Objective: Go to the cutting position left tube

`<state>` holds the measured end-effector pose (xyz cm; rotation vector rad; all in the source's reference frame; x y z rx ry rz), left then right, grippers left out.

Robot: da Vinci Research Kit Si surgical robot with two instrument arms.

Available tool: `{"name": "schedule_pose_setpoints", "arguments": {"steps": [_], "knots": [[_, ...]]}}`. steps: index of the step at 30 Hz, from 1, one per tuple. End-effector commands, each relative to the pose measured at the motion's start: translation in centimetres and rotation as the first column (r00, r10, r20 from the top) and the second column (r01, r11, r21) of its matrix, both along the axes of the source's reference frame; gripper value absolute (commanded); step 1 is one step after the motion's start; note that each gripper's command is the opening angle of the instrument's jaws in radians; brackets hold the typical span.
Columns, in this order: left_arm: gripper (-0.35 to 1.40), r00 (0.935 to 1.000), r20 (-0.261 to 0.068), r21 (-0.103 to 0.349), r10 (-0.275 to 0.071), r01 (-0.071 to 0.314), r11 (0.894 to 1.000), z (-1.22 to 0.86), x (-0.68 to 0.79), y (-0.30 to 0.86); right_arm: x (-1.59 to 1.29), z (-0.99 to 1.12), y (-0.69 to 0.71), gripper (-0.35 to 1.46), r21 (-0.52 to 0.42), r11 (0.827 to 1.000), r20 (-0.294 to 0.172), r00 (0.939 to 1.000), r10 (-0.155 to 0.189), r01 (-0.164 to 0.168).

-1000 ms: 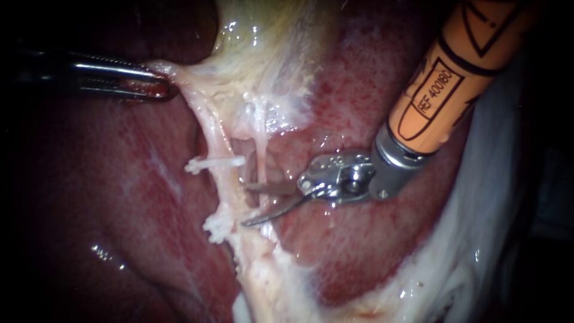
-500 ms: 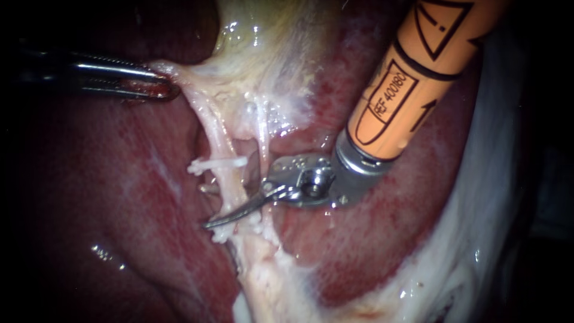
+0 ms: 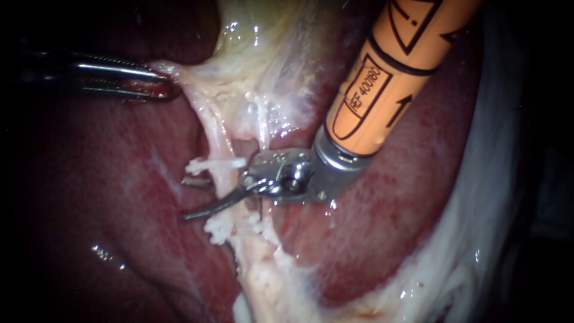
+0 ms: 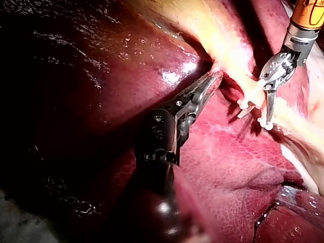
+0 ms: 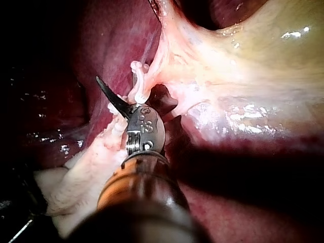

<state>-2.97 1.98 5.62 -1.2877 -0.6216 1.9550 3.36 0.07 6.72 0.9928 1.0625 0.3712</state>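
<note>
The pale left tube [image 3: 216,145] runs down across the liver and carries two white clips, an upper clip [image 3: 215,162] and a lower clip [image 3: 222,227]. My right instrument [image 3: 194,197], with an orange shaft and two thin blades, reaches across the tube between the clips. Its blades are open, one in front of the tube and one behind it. The thinner right tube [image 3: 262,133] lies just beside the instrument's wrist. My left instrument [image 3: 156,84] is shut on a fold of gallbladder [image 3: 263,54] tissue and holds it taut. The left wrist view shows the left instrument's jaws [image 4: 210,83] clamped on the fold and the right instrument's blades [image 4: 270,101] at the clips.
Red liver [image 3: 107,197] surrounds the tubes on both sides. White fatty tissue [image 3: 263,281] spreads below the lower clip, and a pale sheet [image 3: 478,227] lies along the far right. In the right wrist view a dark blade [image 5: 112,97] sticks out beside a clip [image 5: 139,71].
My right instrument has slid leftward, from beside the right tube to the left tube. Its open blades now straddle the left tube between the clips. The left instrument has held still.
</note>
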Motion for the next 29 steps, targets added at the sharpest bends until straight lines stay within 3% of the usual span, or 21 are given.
{"name": "schedule_pose_setpoints", "arguments": {"steps": [1, 10, 17, 29], "knots": [[-0.35, 1.0000, 0.001, 0.000, 0.001, -0.001, 1.000, 0.00, 0.00, 0.00, 0.01, -0.02, -0.01, 1.33, 0.003, 1.000, -0.006, 1.0000, -0.001, 0.001], [-0.35, 1.0000, 0.001, 0.000, 0.001, -0.001, 1.000, 0.00, 0.00, -0.01, 0.07, -0.30, -0.07, 1.33, 0.059, 0.998, -0.072, 0.9974, -0.002, 0.006], [-0.35, 1.0000, 0.001, 0.000, 0.002, -0.002, 1.000, 0.00, 0.01, -0.01, 0.09, -0.62, 0.00, 1.33, 0.095, 0.995, -0.125, 0.9919, 0.021, -0.010], [-0.35, 1.0000, 0.001, 0.000, 0.001, -0.001, 1.000, 0.00, 0.01, 0.00, 0.07, -0.62, 0.03, 1.31, 0.098, 0.995, -0.130, 0.9913, 0.021, -0.008]]}}
